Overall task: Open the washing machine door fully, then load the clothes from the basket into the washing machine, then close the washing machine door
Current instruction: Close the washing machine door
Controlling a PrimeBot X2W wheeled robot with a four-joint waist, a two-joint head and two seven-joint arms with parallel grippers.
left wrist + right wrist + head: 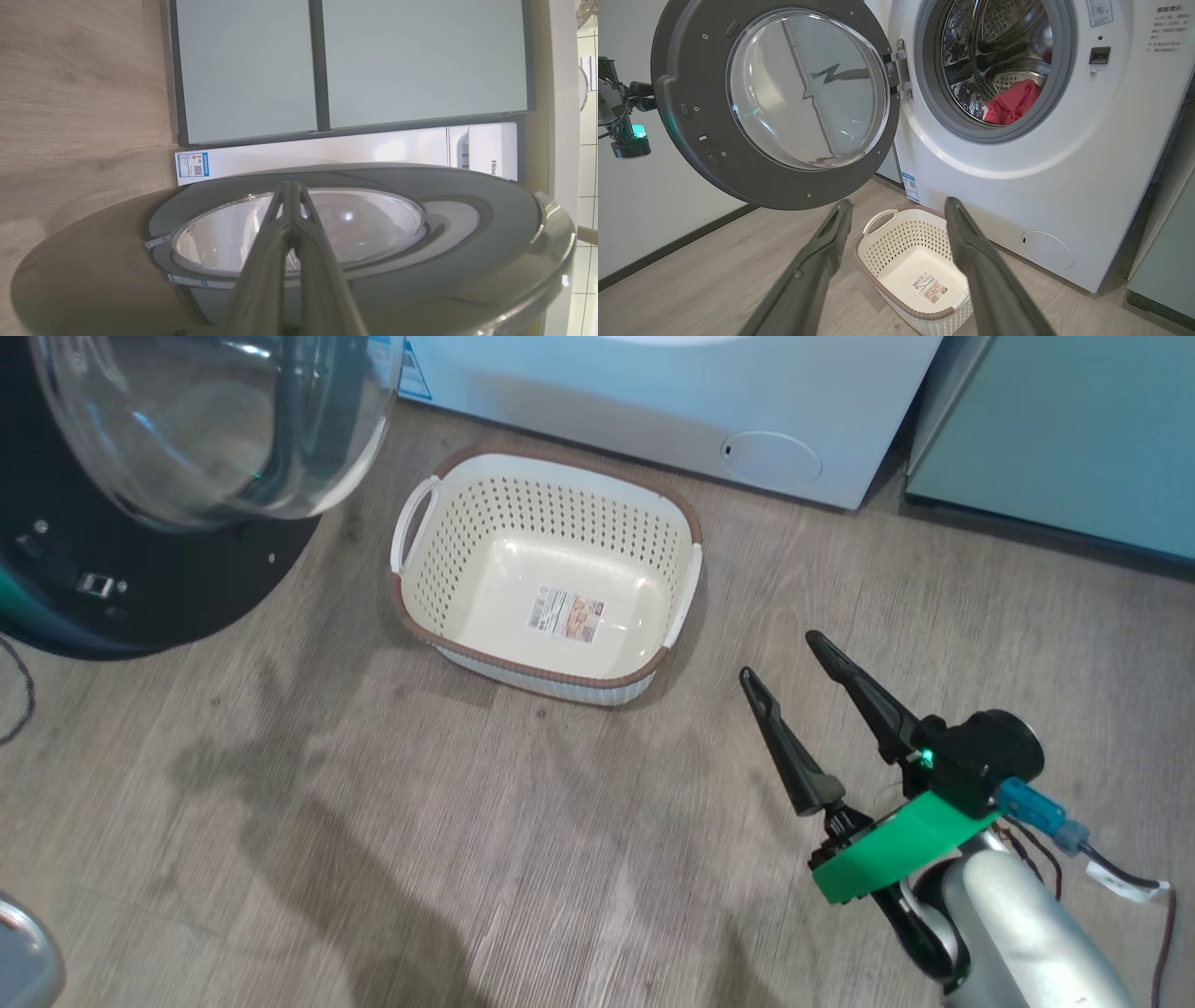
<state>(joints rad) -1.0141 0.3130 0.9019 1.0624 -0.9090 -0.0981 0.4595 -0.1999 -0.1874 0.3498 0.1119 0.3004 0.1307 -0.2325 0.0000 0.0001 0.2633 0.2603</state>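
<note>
The washing machine (pixel 1064 163) stands with its door (pixel 691 154) swung wide to the left. Red clothes (pixel 1011 105) lie inside the steel drum. On the floor before the machine sits the basket (pixel 560 513), with nothing in it but its paper label. My right gripper (pixel 780 655) hovers open just right of the basket, and its fingers (pixel 822 252) are spread with nothing between them. My left gripper (pixel 290 184) is shut and empty, its tips pointing at the outer glass of the door (pixel 467 219). I cannot tell whether it touches the door.
Pale teal cabinets (pixel 1055 439) stand right of the washing machine (pixel 653 401), and more cabinet doors (pixel 247 70) stand on the machine's other side, behind the door. The open door (pixel 140 607) overhangs the floor left of the basket. Wood-look floor (pixel 467 821) spreads before me. A white wall (pixel 635 200) lies behind the door.
</note>
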